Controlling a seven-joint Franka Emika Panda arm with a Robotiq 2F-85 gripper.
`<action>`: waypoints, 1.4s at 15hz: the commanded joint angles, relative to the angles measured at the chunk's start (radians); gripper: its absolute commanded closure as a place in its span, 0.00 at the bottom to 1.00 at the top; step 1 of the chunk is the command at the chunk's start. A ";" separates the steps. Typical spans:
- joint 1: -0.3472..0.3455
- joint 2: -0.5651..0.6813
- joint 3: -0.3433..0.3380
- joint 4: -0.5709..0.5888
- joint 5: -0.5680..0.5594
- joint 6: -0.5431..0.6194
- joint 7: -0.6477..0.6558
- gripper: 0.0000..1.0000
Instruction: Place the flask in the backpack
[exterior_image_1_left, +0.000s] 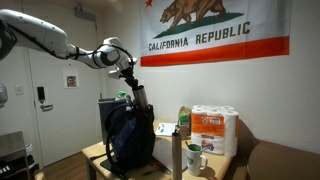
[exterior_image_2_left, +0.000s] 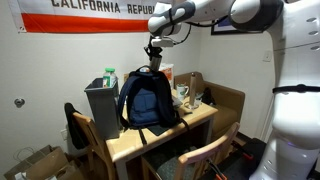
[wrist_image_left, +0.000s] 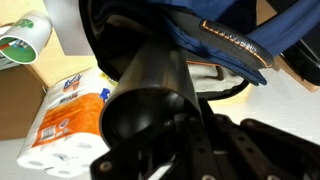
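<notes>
My gripper (exterior_image_1_left: 131, 84) is shut on the flask (exterior_image_1_left: 140, 98), a slim dark cylinder that hangs tilted with its lower end at the open top of the backpack (exterior_image_1_left: 131, 136). Both exterior views show this, with the gripper (exterior_image_2_left: 155, 50) and flask (exterior_image_2_left: 155, 63) over the navy backpack (exterior_image_2_left: 149, 100) standing on the table. In the wrist view the flask (wrist_image_left: 150, 90) fills the middle as a dark tube between my fingers (wrist_image_left: 190, 150). The backpack's blue fabric and open zip (wrist_image_left: 232, 38) lie just beyond its far end.
A pack of paper rolls (exterior_image_1_left: 213, 129), a silvery-grey cylinder (exterior_image_1_left: 177, 156) and a white mug (exterior_image_1_left: 196, 159) stand beside the backpack. A grey bin (exterior_image_2_left: 102, 100) stands behind it. Chairs (exterior_image_2_left: 200, 155) surround the wooden table (exterior_image_2_left: 130, 145).
</notes>
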 joint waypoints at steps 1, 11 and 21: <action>-0.010 -0.004 0.014 0.006 0.012 0.028 -0.011 0.98; -0.017 0.049 0.017 -0.074 0.019 0.059 -0.035 0.98; -0.024 0.082 0.030 -0.086 0.057 0.029 -0.081 0.98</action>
